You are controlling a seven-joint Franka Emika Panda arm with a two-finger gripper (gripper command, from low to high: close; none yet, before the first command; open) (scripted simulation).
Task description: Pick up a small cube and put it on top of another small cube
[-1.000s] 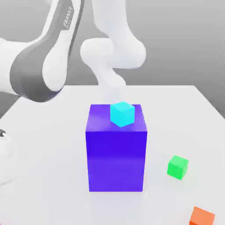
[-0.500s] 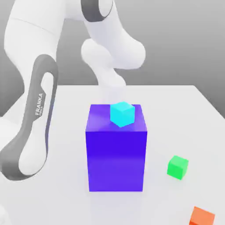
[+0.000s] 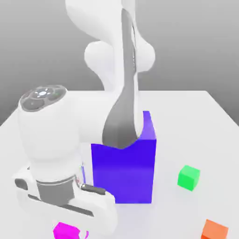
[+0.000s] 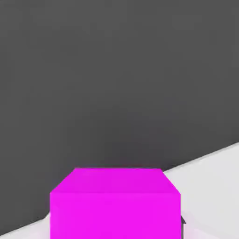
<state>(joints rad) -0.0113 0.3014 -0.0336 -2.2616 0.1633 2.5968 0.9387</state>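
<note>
The gripper (image 3: 70,228) has swung down and clamped the small bright magenta-pink cube (image 3: 66,230), at seven o'clock from the tall blue-violet block (image 3: 128,172), so lifting comes next.

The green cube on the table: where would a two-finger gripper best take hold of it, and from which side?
Probably from straight above, fingers closing on two opposite vertical faces of the green cube. It sits flat on the white table with open space all round, apart from the orange cube.
</note>
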